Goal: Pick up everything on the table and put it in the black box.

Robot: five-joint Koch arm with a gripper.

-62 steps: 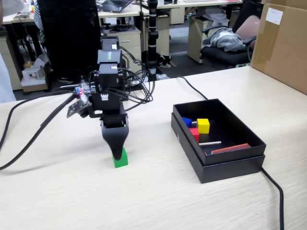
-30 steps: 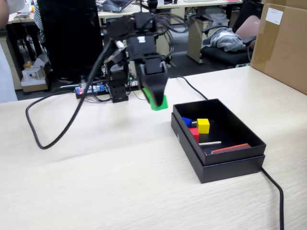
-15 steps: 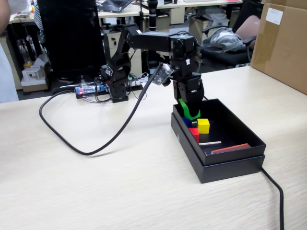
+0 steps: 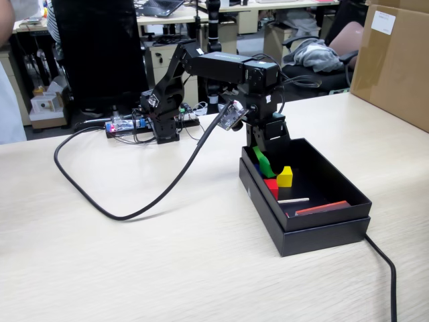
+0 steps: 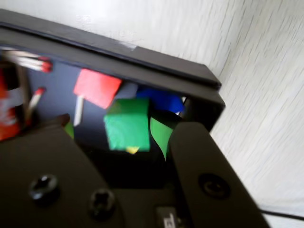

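My gripper (image 4: 264,161) (image 5: 114,126) hangs inside the far-left end of the black box (image 4: 322,231) (image 5: 142,59) and is open. The green cube (image 5: 127,129) sits loose between the spread jaws, a clear gap on its left side; it is blurred, and I cannot tell whether it rests on anything. In the fixed view the green cube (image 4: 266,165) shows just below the arm's tip. Beside it in the box are the red cube (image 4: 271,188) (image 5: 97,88), the yellow cube (image 4: 285,176) and the blue cube (image 5: 161,99). No cube lies on the table (image 4: 134,268).
A thick black cable (image 4: 120,209) loops across the table left of the box, and another cable (image 4: 382,261) runs off behind the box's near right corner. A red strip (image 4: 322,206) and a white stick (image 4: 293,200) lie in the box. A brown carton (image 4: 395,60) stands far right.
The arm lifted the green cube off the table, swung right and lowered into the box. The jaws, shut on the cube before, are now apart.
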